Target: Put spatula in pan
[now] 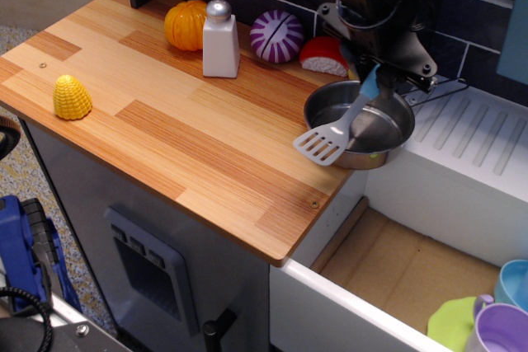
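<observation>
My gripper (373, 78) is shut on the light blue handle of the spatula (338, 127) and holds it in the air above the pan (360, 125). The spatula hangs tilted down to the left; its slotted grey-white blade (320, 146) sits over the pan's front left rim. The pan is round shiny steel and stands at the right end of the wooden counter (165, 121), its thin dark wire handle (437, 90) reaching right over the white sink drainer.
A white salt shaker (219, 39), an orange pumpkin (186, 25), a purple onion half (277, 36) and a red-white piece (325, 56) stand along the back. A yellow corn (72, 97) lies at the left. A white sink (462, 162) and cups (503, 319) are at the right.
</observation>
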Robot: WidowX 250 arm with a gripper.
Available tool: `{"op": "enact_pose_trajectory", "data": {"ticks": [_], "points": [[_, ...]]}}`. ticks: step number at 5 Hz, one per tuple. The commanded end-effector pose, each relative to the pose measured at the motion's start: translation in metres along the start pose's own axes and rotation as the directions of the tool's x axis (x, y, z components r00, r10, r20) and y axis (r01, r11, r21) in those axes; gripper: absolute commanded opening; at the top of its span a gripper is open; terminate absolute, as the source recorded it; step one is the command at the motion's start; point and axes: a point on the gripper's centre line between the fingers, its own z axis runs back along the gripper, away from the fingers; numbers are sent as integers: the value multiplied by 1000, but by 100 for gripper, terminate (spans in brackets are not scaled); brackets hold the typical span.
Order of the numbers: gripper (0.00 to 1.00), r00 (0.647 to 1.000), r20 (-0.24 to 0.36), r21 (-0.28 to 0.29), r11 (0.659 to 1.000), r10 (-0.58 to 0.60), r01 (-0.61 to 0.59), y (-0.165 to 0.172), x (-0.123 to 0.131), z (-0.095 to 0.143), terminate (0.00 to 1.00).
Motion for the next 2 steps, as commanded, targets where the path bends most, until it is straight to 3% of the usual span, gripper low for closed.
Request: {"op": "enact_pose_trajectory", "data": {"ticks": [1,2], "points": [[0,986,137,-6,996,-92,93,3,13,-4,0],[0,981,167,10,995,-103,103,4,17,-8,100]]}}
